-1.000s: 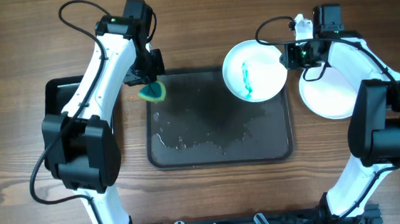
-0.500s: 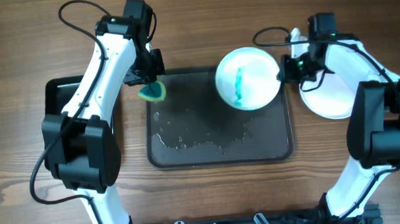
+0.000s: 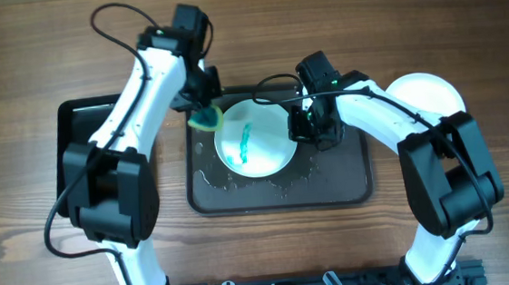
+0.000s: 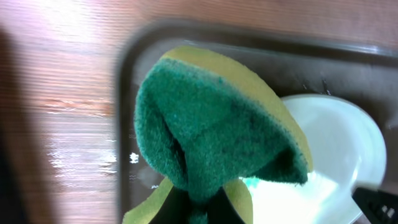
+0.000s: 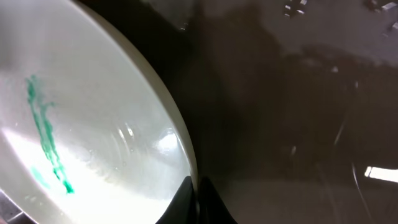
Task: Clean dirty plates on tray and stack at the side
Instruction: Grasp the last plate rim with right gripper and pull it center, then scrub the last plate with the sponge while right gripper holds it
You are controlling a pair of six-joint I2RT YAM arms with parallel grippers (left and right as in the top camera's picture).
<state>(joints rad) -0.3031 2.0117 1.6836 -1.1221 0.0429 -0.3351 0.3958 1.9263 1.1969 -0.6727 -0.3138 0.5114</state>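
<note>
A white plate (image 3: 254, 142) with a green smear (image 3: 245, 140) sits over the dark wet tray (image 3: 330, 180). My right gripper (image 3: 301, 131) is shut on the plate's right rim; the right wrist view shows the rim (image 5: 180, 143) pinched between my fingers (image 5: 198, 196) and the smear (image 5: 45, 134). My left gripper (image 3: 202, 103) is shut on a green and yellow sponge (image 3: 204, 120), which hangs at the plate's upper left edge. In the left wrist view the sponge (image 4: 217, 124) fills the middle of the frame, with the plate (image 4: 336, 155) just behind it.
A clean white plate (image 3: 433, 92) lies on the wooden table right of the tray. A second black tray (image 3: 76, 129) lies at the left, partly under my left arm. Water drops (image 3: 239, 182) lie on the main tray's front part.
My right gripper has carried the dirty plate left from the tray's right rear corner to near its centre. My left gripper with the sponge has shifted slightly right, to the plate's edge.
</note>
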